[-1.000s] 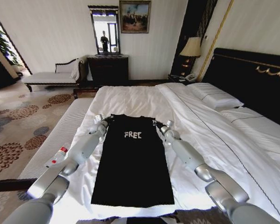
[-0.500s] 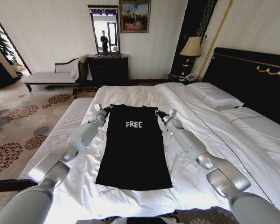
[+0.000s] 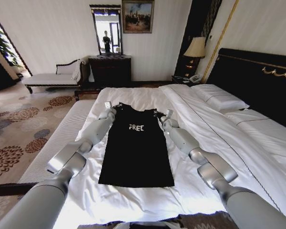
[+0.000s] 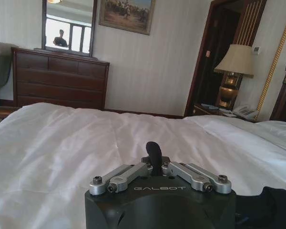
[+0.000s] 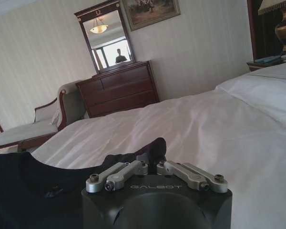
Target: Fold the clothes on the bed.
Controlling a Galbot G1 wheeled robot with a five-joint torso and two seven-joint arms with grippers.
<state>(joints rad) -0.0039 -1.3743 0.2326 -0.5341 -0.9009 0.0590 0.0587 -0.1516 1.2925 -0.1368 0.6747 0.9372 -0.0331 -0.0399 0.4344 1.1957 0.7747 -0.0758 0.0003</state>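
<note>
The T-shirt (image 3: 137,145) is chest up, its shoulders lifted off the white bed (image 3: 238,143), and over the last second it has slid farther up the sheet, away from the near edge, both arms stretching with it. My left gripper (image 3: 112,110) and right gripper (image 3: 160,116) are each pinched closed on a shoulder. I judge this is the spreading pull; no fold made yet.

One black T-shirt (image 3: 136,145), one bed (image 3: 219,143), two pillows (image 3: 219,100), one lamp (image 3: 196,48), one mirror (image 3: 107,29).
</note>
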